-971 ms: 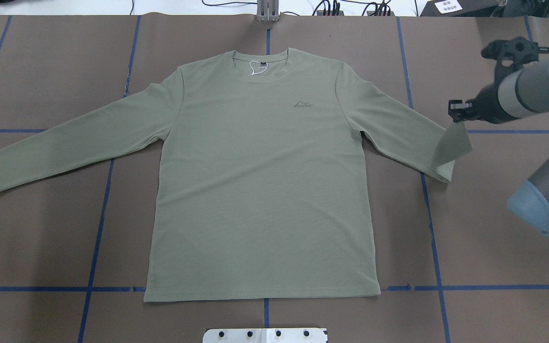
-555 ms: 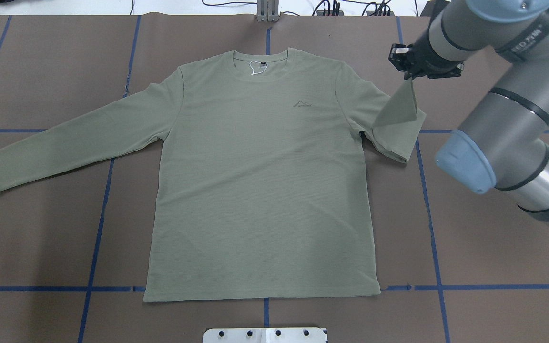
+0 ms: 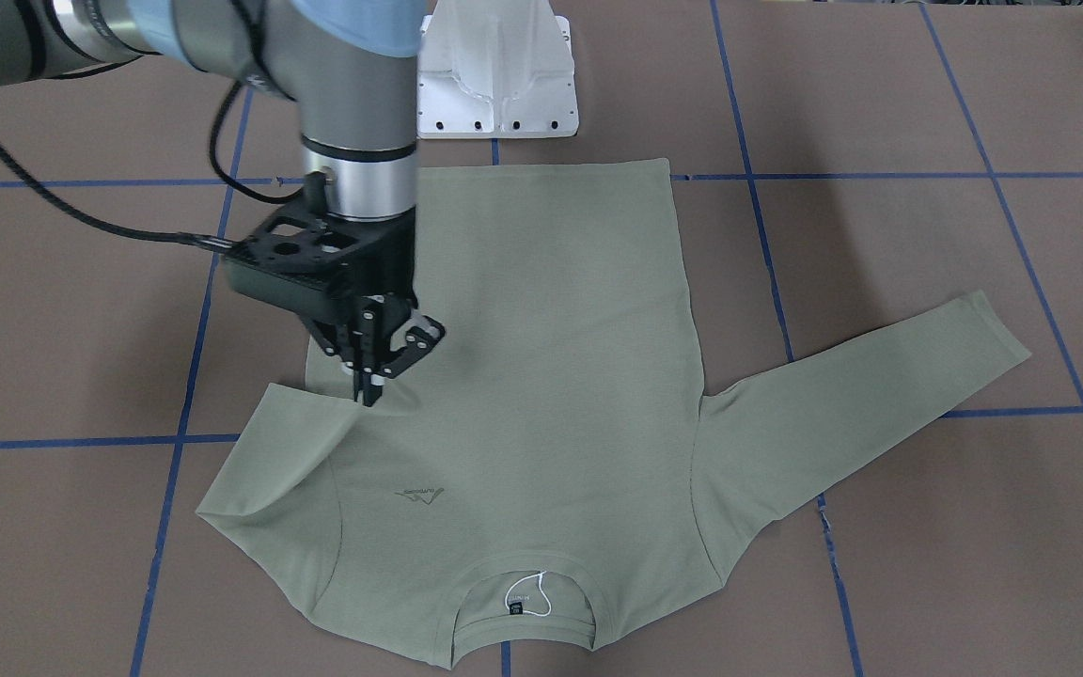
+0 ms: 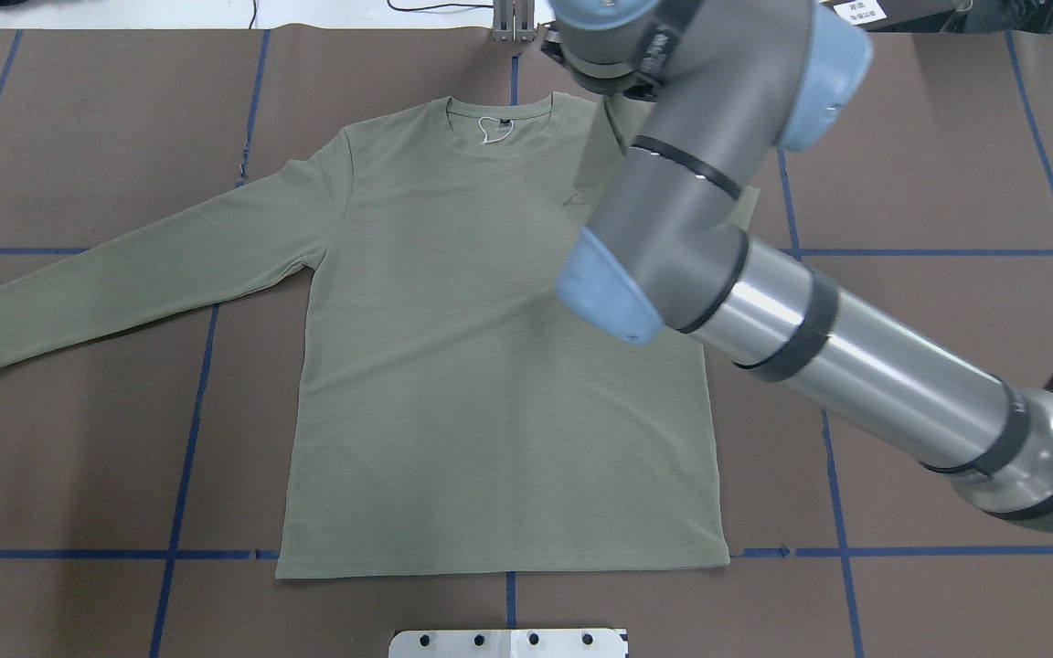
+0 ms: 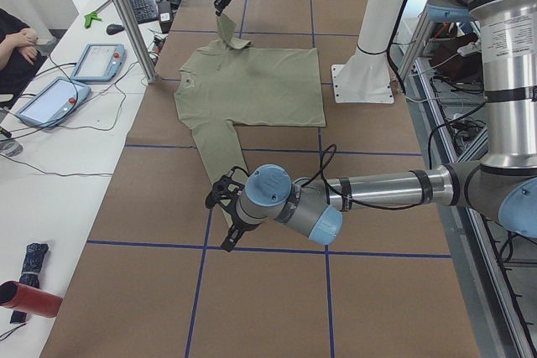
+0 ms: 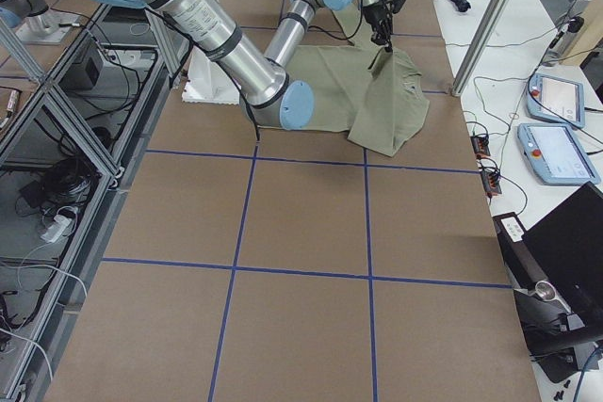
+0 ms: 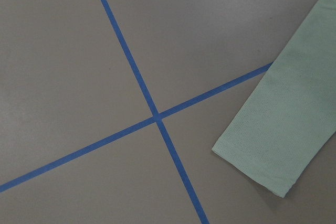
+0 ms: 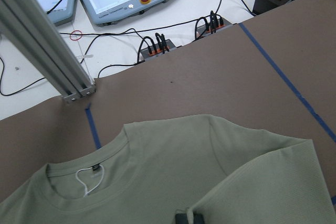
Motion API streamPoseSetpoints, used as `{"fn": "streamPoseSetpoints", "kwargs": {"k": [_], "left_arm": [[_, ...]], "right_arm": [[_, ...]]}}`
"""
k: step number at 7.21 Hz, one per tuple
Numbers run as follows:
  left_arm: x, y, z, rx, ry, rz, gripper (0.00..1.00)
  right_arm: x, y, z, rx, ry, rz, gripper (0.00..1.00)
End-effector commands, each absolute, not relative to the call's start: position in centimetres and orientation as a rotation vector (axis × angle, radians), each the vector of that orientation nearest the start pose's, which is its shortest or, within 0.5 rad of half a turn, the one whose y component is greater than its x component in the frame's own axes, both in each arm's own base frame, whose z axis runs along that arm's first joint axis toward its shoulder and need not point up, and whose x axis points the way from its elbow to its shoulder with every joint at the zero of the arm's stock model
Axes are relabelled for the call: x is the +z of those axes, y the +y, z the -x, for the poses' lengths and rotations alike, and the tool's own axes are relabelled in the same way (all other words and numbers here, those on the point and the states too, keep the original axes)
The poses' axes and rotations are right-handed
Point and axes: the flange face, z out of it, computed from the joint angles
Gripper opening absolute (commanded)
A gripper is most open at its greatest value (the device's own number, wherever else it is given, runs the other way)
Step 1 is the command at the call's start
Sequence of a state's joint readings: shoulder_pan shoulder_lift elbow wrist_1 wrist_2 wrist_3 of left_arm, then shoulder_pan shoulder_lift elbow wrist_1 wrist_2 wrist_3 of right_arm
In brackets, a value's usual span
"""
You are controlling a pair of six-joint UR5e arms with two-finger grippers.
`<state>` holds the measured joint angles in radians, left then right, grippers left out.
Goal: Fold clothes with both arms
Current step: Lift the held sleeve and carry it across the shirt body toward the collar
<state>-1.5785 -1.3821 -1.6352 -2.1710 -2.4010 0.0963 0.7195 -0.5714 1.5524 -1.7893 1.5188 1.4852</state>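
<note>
The shirt (image 3: 541,376) lies flat, front up, on the desk (image 3: 880,94). The right gripper (image 3: 365,385), closed on one sleeve end (image 3: 316,423), hangs just hemward of the chest logo (image 3: 419,494). The other sleeve (image 3: 861,395) extends away from the logo. The left gripper (image 5: 225,217) sits near its cuff, wide open.

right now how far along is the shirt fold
Early. Done: the shirt lies flat, front up. In hand: the right gripper is shut on the held sleeve, its cuff lifted over the chest. Left: the other sleeve lies stretched out with the left gripper near its cuff, and the body is unfolded.
</note>
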Motion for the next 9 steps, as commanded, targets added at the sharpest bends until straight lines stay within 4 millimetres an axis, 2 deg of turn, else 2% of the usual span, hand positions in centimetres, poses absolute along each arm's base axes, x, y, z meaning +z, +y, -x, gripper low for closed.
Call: {"fn": "streamPoseSetpoints", "kwargs": {"k": [1,2,4,5,6,7,8,9], "left_arm": [[64.3,-42.8,6.3,0.278,0.791,-0.490,1.00],[64.3,-42.8,6.3,0.278,0.791,-0.490,1.00],[64.3,-42.8,6.3,0.278,0.791,-0.490,1.00],[64.3,-42.8,6.3,0.278,0.791,-0.490,1.00],[64.3,-42.8,6.4,0.277,0.791,-0.490,1.00],[64.3,-42.8,6.4,0.276,0.791,-0.489,1.00],[64.3,-42.8,6.4,0.276,0.791,-0.489,1.00],[64.3,-42.8,6.4,0.277,0.791,-0.490,1.00]], "right_arm": [[0.0,-57.9,52.0,0.593,-0.661,-0.382,0.00],[-1.4,-57.2,55.4,0.565,-0.667,-0.393,0.00],[-0.7,-54.2,62.7,0.520,-0.676,-0.466,0.00],[-1.2,-52.4,65.4,0.524,-0.681,-0.476,0.00],[-2.7,-52.1,67.1,0.541,-0.673,-0.470,0.00],[-2.9,-52.7,68.4,0.546,-0.688,-0.474,0.11],[-3.5,-53.4,69.1,0.558,-0.727,-0.491,0.32],[-3.9,-53.6,69.4,0.569,-0.768,-0.496,0.44]]}}
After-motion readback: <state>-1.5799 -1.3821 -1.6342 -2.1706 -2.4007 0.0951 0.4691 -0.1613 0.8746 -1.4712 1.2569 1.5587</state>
